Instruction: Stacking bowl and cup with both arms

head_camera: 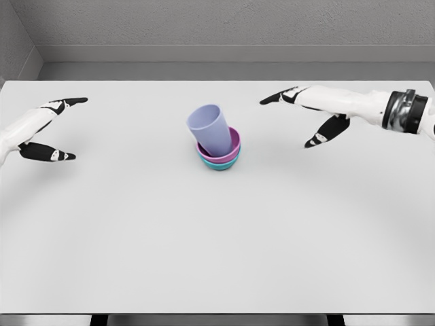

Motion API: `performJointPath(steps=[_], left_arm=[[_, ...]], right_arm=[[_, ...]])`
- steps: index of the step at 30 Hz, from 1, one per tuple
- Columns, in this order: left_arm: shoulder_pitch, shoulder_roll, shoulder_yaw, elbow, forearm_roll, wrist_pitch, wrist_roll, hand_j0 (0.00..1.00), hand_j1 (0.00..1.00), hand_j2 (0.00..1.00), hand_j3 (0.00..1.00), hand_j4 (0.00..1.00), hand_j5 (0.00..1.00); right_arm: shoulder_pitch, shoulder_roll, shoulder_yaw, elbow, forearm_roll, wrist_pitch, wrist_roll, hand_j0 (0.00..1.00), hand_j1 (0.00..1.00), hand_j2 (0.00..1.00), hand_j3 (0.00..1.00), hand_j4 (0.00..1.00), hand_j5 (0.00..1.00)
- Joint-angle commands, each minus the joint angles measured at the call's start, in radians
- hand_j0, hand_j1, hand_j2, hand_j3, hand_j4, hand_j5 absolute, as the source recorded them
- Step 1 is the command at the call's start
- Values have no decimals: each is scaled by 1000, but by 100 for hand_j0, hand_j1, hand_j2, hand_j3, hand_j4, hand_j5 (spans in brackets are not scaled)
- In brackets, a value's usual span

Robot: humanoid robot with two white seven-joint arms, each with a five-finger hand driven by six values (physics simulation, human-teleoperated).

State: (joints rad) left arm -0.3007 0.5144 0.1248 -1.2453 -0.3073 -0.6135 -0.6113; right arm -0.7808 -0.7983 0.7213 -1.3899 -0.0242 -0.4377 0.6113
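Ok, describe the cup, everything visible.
The cup is a plain lavender tumbler, smooth and matte like plastic, without a handle. It sits in the pink bowl, which nests in a teal bowl, near the table's middle. It tilts, its open mouth leaning up and left. Neither hand touches it.

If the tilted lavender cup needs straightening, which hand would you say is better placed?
Probably the right hand: it hovers open nearer the lavender plastic cup, which leans toward the farther left hand.

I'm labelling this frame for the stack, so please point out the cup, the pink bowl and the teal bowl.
cup [211,129]: head view, on its lavender side wall.
pink bowl [234,144]: head view, on its right rim.
teal bowl [221,165]: head view, on its lower front edge.
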Motion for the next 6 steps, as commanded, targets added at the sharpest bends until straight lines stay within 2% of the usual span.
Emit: performJointPath(steps=[1, 3, 6], left_arm=[[0, -2, 4, -2, 8, 3, 0, 100, 100, 100, 100, 100, 100], [0, -2, 4, -2, 8, 3, 0, 100, 100, 100, 100, 100, 100], [0, -2, 6, 0, 8, 3, 0, 100, 100, 100, 100, 100, 100]], right_arm=[[0, -85, -9, 98, -20, -131, 0, 100, 100, 100, 100, 100, 100], [0, -91, -11, 112, -19, -162, 0, 100, 100, 100, 100, 100, 100], [0, -90, -11, 111, -19, -164, 0, 100, 100, 100, 100, 100, 100]])
